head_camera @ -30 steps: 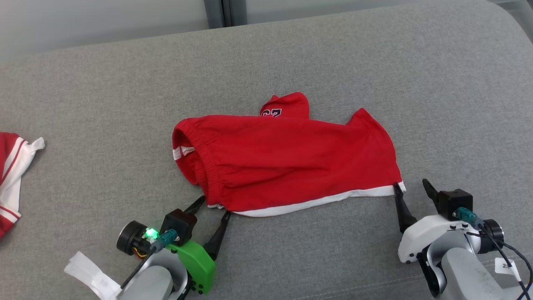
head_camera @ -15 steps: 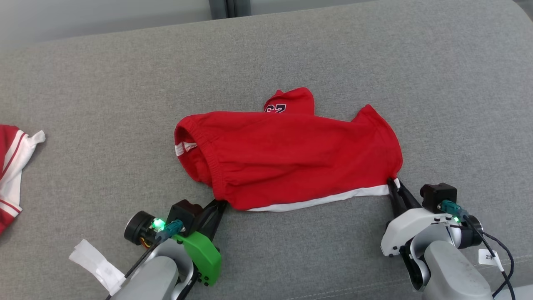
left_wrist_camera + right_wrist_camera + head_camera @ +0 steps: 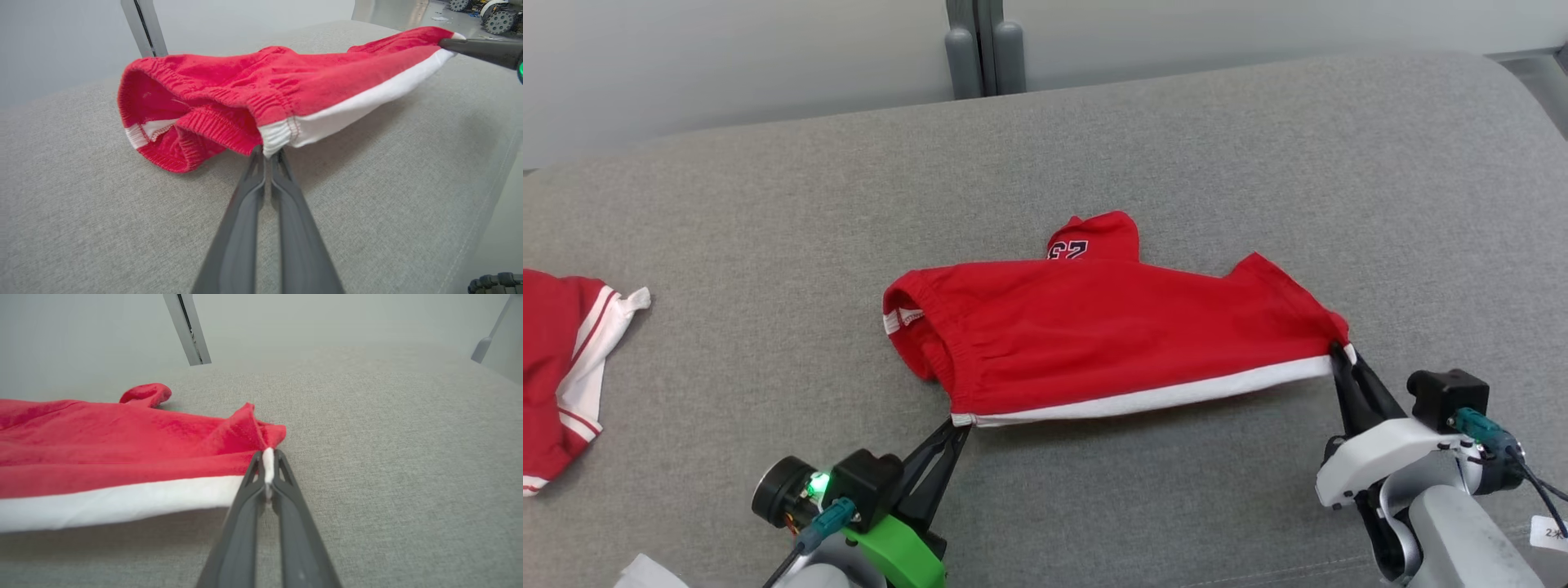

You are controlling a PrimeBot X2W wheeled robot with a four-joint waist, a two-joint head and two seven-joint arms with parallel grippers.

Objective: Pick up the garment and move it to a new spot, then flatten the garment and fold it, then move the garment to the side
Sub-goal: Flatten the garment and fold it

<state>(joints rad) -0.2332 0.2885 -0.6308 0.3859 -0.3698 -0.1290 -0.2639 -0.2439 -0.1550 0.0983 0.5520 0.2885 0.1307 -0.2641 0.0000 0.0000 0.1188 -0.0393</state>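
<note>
Garment is a pair of red shorts. It has an elastic waistband at its left end, a white band along the lower edge, and a printed number on a flap at the top. It sits at centre frame in the head view, stretched sideways on the grey fabric surface. The lower edge is raised, with shadow beneath it, while the waistband end rests on the surface.

Left tool is clamped on the lower left corner, where the white band meets the waistband, fingers together on the cloth. Right tool is clamped on the lower right corner, with white hem pinched between its fingers.

Another red-and-white garment lies at the left edge of frame, well apart. Two grey posts stand behind the surface at upper centre.
</note>
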